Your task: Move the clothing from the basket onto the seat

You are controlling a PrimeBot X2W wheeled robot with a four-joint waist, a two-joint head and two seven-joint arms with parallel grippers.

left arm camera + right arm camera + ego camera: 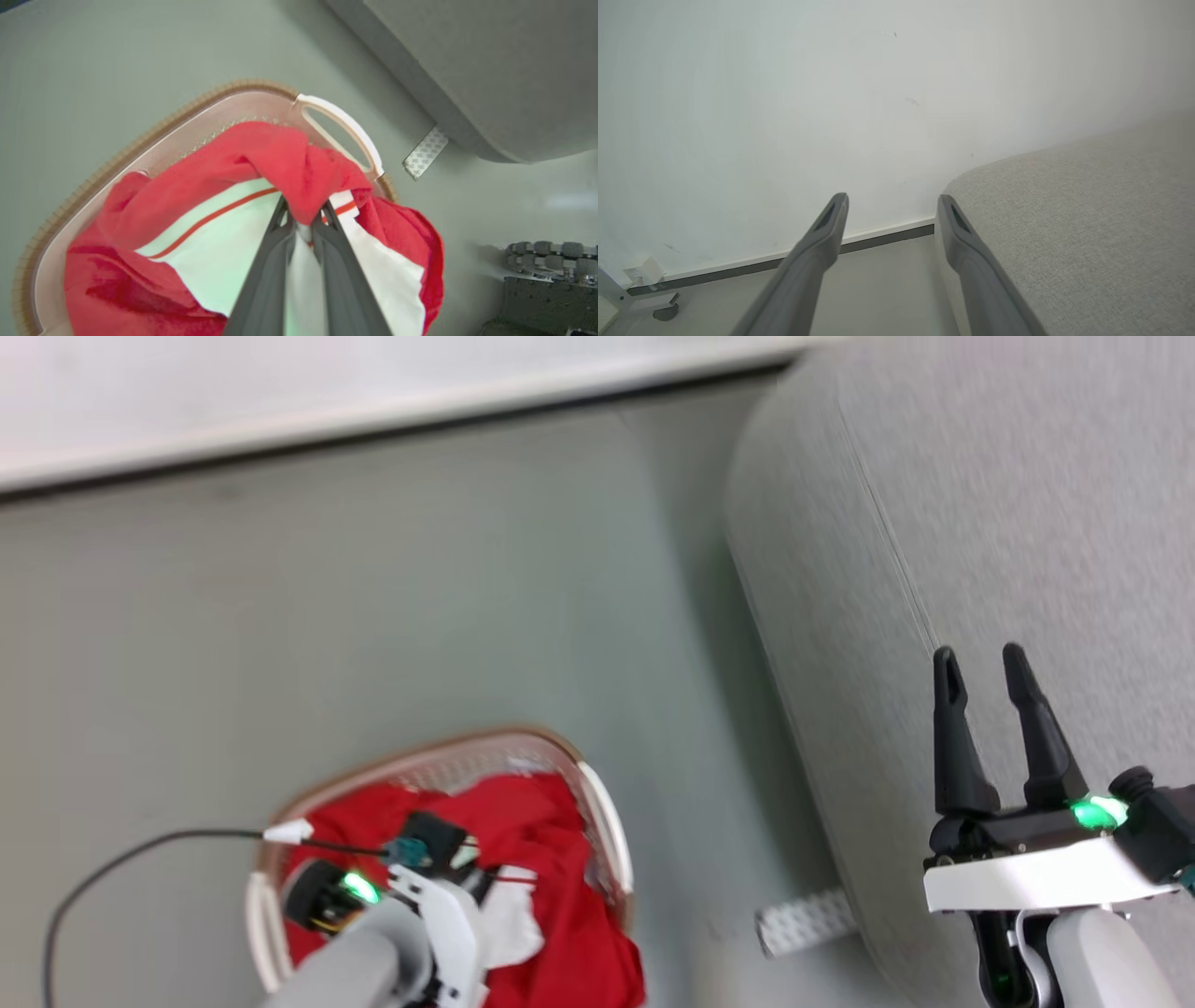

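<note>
You have nothing legible here: no text, label, brand or number can be read. The clothing (261, 154) shows you only red cloth, a white panel and a thin red stripe. The white tag (643, 272) low on the wall (784, 116) is too small to read.

One basket (607, 817), one seat (980, 504), one clothing bundle (523, 821), two grippers (985, 663) (303, 224).

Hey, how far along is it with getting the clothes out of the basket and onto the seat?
Early on. Done: the left gripper is shut on a fold of the clothing. In hand: that garment, not yet clear of the basket. Left: carrying everything to the seat, near the open right gripper.
</note>
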